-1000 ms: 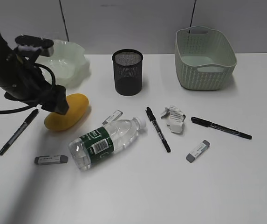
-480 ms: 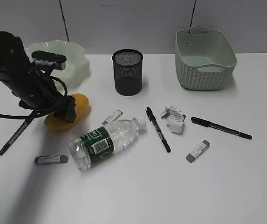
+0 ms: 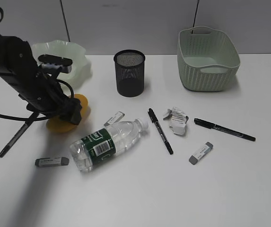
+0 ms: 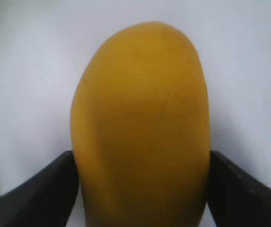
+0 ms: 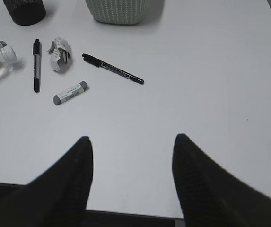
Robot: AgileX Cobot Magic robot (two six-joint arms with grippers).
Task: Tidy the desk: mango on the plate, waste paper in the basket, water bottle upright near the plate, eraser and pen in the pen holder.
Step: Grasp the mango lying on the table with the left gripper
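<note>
I have the left gripper [image 4: 140,189] down over the mango [image 4: 142,123], jaws spread either side of it with no squeeze visible, fruit sitting on the white desk [image 3: 173,189] just in front of the plate [image 3: 76,64]. Right gripper [image 5: 133,170] hangs apart over bare tabletop, holding nothing. Desk is plain matte white, pale panelled wall behind. Water bottle [image 3: 108,142] lies on its side mid-desk; waste paper [image 3: 177,120] sits between two pens; basket [image 3: 207,59] and pen holder [image 3: 129,73] stand at the back.

yellow-orange mango [image 4: 140,127], black mesh pen holder [image 3: 129,74]
</note>
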